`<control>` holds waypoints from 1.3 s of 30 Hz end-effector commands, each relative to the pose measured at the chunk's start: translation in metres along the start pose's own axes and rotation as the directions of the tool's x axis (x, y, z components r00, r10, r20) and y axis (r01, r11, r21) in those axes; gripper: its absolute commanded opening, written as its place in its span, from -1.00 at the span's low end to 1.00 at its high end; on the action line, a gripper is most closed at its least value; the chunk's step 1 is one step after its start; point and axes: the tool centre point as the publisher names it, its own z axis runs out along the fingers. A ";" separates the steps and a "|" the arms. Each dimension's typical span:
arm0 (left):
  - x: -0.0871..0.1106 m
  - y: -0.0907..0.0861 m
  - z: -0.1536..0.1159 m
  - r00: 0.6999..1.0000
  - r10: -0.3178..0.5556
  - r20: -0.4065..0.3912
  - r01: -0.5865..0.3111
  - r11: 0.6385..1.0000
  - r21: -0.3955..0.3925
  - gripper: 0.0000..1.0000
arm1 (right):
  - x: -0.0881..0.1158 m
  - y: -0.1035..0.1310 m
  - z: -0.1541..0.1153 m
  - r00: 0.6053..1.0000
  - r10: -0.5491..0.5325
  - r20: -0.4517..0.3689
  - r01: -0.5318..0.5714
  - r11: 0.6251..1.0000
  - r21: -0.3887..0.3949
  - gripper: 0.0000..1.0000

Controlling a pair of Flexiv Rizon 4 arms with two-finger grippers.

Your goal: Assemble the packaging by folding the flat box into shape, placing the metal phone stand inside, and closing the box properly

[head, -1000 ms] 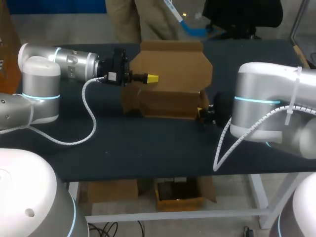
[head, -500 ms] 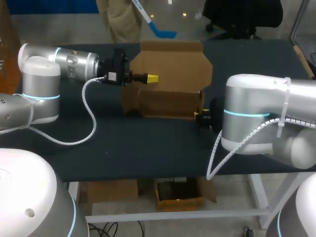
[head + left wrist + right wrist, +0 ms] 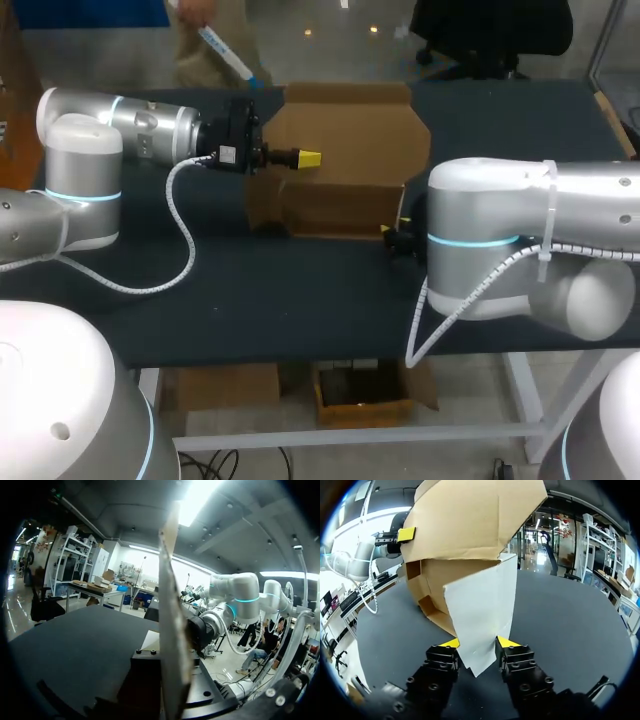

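The brown cardboard box [image 3: 340, 205] stands mid-table with its lid [image 3: 350, 130] raised. My left gripper [image 3: 310, 158] comes in from the left and is shut on the lid's left edge. That panel [image 3: 172, 630] shows edge-on in the left wrist view. My right gripper [image 3: 388, 232] sits at the box's front right corner. In the right wrist view it [image 3: 479, 642] is open, and the corner of a pale side flap [image 3: 480, 605] hangs between its yellow tips. The left gripper's yellow tip [image 3: 406, 534] shows on the lid beyond. No phone stand is in view.
Dark table top [image 3: 260, 290] spreads in front of the box. The left arm's white coiled cable [image 3: 185, 235] droops over it. My right arm's bulky elbow [image 3: 500, 250] covers the table's right part.
My right arm has swung left, bringing its gripper along the box's front right corner, and its fingers have spread wider. The left arm and lid have not moved.
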 end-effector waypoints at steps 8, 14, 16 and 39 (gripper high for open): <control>-0.001 0.003 0.000 1.000 0.000 -0.004 0.000 1.000 -0.001 -1.00 | 0.018 0.008 0.011 0.997 -0.031 0.074 0.029 0.999 0.018 -0.11; -0.001 0.003 0.000 1.000 0.000 -0.004 0.000 1.000 -0.001 -1.00 | 0.026 0.009 0.011 0.997 -0.040 0.073 0.038 0.999 0.022 -0.08; -0.001 0.003 0.000 1.000 0.000 -0.004 0.000 1.000 -0.001 -1.00 | 0.029 0.008 0.010 0.996 -0.041 0.075 0.039 0.999 0.024 -0.05; -0.001 0.003 0.000 1.000 0.000 -0.004 0.000 1.000 -0.001 -1.00 | 0.011 -0.018 -0.022 0.989 0.043 0.138 -0.045 0.999 0.009 0.24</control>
